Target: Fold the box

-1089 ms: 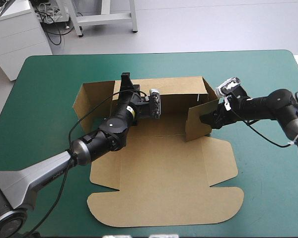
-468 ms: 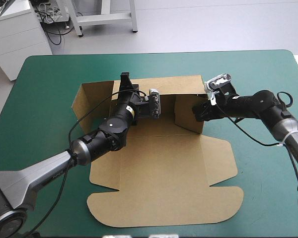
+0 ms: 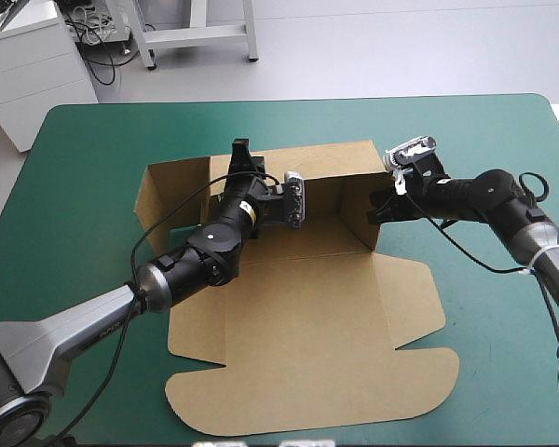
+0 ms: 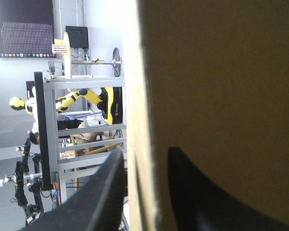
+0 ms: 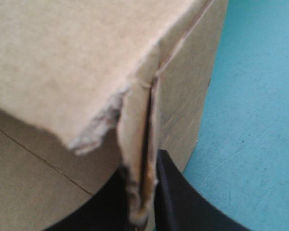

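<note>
The brown box (image 3: 298, 317) lies on the teal-green cover, its lid flat toward the table's front edge. Its back wall (image 3: 326, 158) stands raised, and the right wall (image 3: 359, 209) stands upright against it. My left gripper (image 3: 241, 152) straddles the back wall's top edge near the left corner. In the left wrist view its black fingers (image 4: 147, 151) stand apart with the board edge (image 4: 142, 120) between them. My right gripper (image 3: 377, 207) pinches the right wall; the right wrist view shows the gripper (image 5: 142, 166) shut on a doubled board edge (image 5: 139, 125).
The box's left flap (image 3: 172, 191) stands raised at the left. The teal-green cover (image 3: 84, 186) shows all around the box. The lid's rounded front (image 3: 307, 410) lies close to the table's front edge.
My right gripper has closed on the right wall, swinging it from slanting to upright at the back wall. The left gripper's fingers have parted on the back wall's edge.
</note>
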Controlling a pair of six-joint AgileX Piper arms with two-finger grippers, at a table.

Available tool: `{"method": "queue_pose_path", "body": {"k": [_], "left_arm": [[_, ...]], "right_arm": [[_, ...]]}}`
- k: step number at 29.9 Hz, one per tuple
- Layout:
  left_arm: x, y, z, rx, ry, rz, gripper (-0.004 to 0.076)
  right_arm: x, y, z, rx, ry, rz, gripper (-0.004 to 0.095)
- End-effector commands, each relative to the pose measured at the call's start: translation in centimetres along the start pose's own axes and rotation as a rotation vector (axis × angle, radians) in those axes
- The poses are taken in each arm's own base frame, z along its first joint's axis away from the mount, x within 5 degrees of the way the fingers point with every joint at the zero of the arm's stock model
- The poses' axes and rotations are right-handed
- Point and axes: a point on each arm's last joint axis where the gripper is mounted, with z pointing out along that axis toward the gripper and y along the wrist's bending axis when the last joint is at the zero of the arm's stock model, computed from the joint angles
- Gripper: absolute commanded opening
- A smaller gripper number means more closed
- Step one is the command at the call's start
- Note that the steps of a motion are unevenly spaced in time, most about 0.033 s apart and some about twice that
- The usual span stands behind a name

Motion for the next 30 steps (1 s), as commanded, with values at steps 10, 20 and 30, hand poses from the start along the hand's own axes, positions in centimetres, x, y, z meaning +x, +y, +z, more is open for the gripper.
{"method": "queue_pose_path", "body": {"k": [10,20,30], "left_arm": [[-4.5,4.8,-7.1,-0.156,-0.217,-0.047,0.0395],[-6.2,4.1,-11.7,-0.027,-0.306,-0.207,0.0395],[-6.3,8.7,-14.7,0.070,-0.337,-0.599,0.0395]], "right_arm": [[-1.9,0.6,-1.4,0.000,-0.119,0.060,-0.0021],[-2.0,0.4,-1.5,0.024,-0.124,0.099,-0.0021],[-1.7,0.0,-1.5,0.065,-0.075,0.128,-0.0021]]}}
